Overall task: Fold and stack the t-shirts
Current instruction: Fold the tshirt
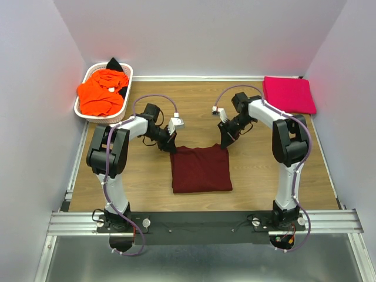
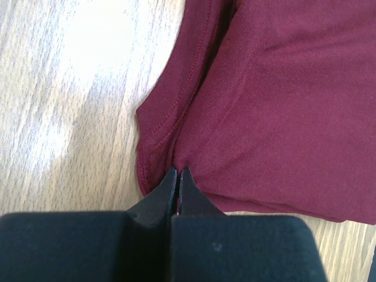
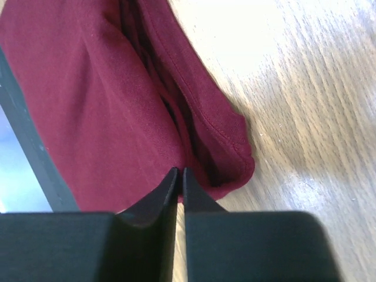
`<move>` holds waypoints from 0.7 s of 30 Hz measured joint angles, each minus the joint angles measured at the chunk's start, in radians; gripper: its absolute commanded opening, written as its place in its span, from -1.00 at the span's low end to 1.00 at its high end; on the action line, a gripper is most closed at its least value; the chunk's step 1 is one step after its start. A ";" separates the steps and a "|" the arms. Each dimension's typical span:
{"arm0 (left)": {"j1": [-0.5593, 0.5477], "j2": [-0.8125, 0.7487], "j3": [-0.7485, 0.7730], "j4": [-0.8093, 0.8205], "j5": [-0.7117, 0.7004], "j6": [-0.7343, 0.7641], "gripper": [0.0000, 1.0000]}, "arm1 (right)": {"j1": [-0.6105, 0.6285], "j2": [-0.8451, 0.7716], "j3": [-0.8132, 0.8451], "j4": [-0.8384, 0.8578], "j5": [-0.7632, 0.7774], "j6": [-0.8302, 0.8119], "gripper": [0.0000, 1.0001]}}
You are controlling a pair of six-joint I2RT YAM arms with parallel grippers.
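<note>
A dark maroon t-shirt (image 1: 201,169) lies folded into a rough square in the middle of the wooden table. My left gripper (image 1: 171,147) sits at its far left corner. In the left wrist view that gripper (image 2: 178,171) is shut, its tips pinching the shirt's (image 2: 282,117) hemmed edge. My right gripper (image 1: 224,144) is at the far right corner. In the right wrist view it (image 3: 180,171) is closed to a thin slit on the cloth (image 3: 88,106) beside the rolled corner. A folded bright pink t-shirt (image 1: 288,94) lies at the back right.
A white lattice basket (image 1: 125,97) at the back left holds a crumpled orange t-shirt (image 1: 101,94) and a black one (image 1: 116,64). Pale walls enclose the table on three sides. A metal rail (image 1: 200,220) carries both arm bases along the near edge.
</note>
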State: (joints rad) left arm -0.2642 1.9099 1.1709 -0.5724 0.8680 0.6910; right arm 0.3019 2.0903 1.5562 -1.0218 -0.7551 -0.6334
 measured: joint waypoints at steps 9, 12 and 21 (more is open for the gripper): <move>-0.005 0.010 0.010 0.001 -0.016 0.000 -1.00 | 0.000 -0.041 0.037 -0.021 0.006 0.016 -0.71; -0.005 0.015 0.017 0.001 -0.016 0.000 -1.00 | 0.000 -0.058 0.050 -0.024 0.010 0.023 -0.35; -0.006 0.016 0.018 0.000 -0.017 0.000 -1.00 | 0.000 -0.057 0.058 -0.027 0.048 0.034 -0.31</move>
State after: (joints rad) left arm -0.2699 1.9263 1.1893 -0.5720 0.8513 0.6914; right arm 0.3019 2.0335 1.6146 -1.0485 -0.7074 -0.5999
